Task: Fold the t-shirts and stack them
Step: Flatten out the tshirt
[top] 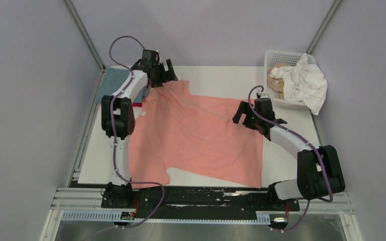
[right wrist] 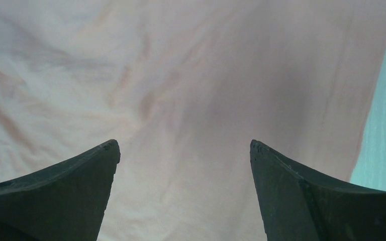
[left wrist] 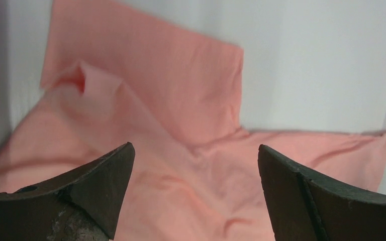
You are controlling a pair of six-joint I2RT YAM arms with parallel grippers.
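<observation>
Left gripper [left wrist: 196,150]: gapes wide, grips nothing, hovers over the far sleeve of the pink shirt [left wrist: 181,125]. Right gripper [right wrist: 183,145]: likewise spread wide, empty, hangs above the shirt's right-hand part, near its edge. Pink shirt: lies spread across the middle of the table [top: 221,75], lightly wrinkled, one sleeve pointing to the far side. Past the left gripper: grey-blue shirt [top: 111,80] at the far-left corner, a sliver of red cloth [top: 136,104] beside the pink. Far right: basket [top: 274,54], holds a tan shirt [top: 276,80] and a white shirt [top: 306,83] spilling over the rim.
</observation>
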